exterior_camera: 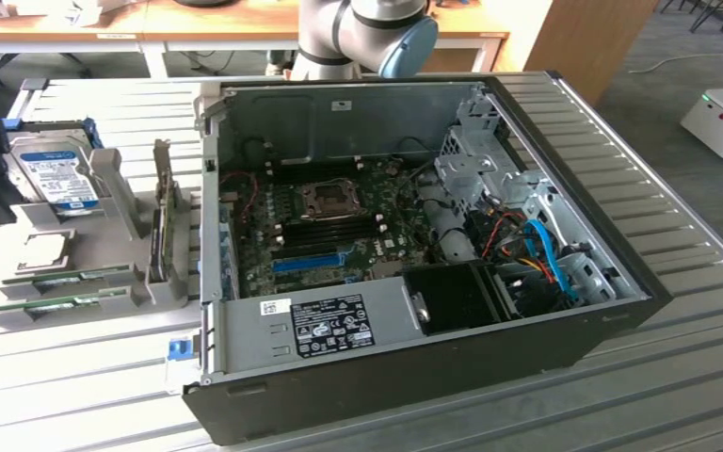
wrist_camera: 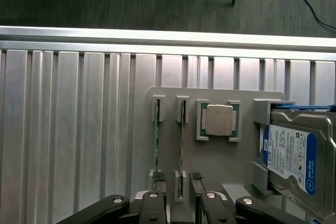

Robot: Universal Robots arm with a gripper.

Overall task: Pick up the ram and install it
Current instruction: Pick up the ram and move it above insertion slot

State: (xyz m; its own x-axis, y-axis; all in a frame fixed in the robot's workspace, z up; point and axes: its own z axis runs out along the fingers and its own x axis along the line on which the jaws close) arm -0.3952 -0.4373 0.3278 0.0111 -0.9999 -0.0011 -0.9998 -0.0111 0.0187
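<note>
The end effector [wrist_camera: 178,178] stands wide, fingers either side of 1 ram [wrist_camera: 181,129] in its holder [wrist_camera: 210,156], at 9 o'clock from the computer case [exterior_camera: 399,377] in the exterior view.

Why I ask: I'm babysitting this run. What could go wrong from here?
1. The open tool is lined up over the ram in the grey holder, but one finger sits almost in line with the second stick and could clip it.
2. The ram stands thin and edge-on; an off-centre close may tilt it.
</note>
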